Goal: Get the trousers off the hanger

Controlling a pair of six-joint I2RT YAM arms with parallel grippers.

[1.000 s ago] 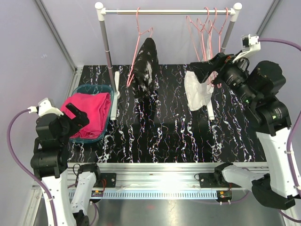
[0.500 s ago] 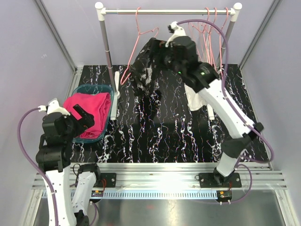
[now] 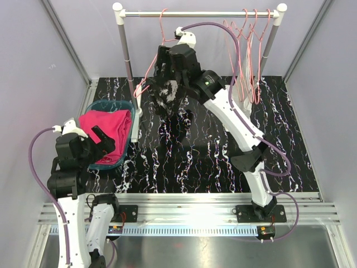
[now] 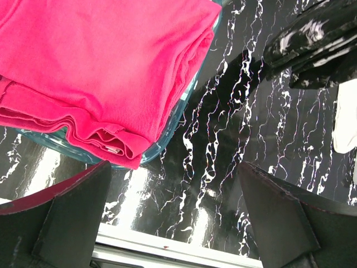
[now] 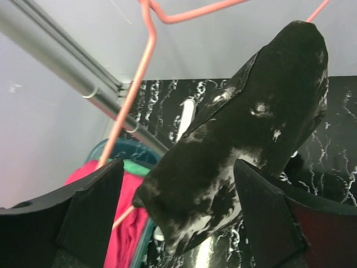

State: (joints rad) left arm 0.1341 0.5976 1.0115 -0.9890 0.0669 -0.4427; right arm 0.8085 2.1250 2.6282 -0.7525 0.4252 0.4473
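Hidden: in the top view my right pincer [image 3: 169, 82] and wrist cover most of the black speckled trousers [image 3: 166, 103], so only the bunched lower part shows. The pink hanger [image 5: 135, 84] is cut off in my right wrist view, and I can't see where the cloth sits on it. The green trousers [image 5: 137, 166] are only a sliver under the pink trousers [image 3: 106, 129] in the teal basket [image 3: 128, 106]. A white thing [image 4: 346, 120] is cut by the edge of the left wrist view and I can't identify it.

Changed: a second ago my right arm was over by the spare hangers [image 3: 245, 50]. It has since swung left along the rail [image 3: 201, 13] and dropped onto the black pair. The hanger now tilts more to the left. The pink pair is unmoved.

Axis: the black pair hangs long-axis roughly vertical above the table [image 3: 212, 162]. In my right wrist view it slants from top right to lower left.

The right pincer's jaws are spread, one on each side of the black cloth. There's a gap on the left side, so no clamp is visible. My left pincer [image 4: 178, 223] is wide apart with nothing in it, near the basket.
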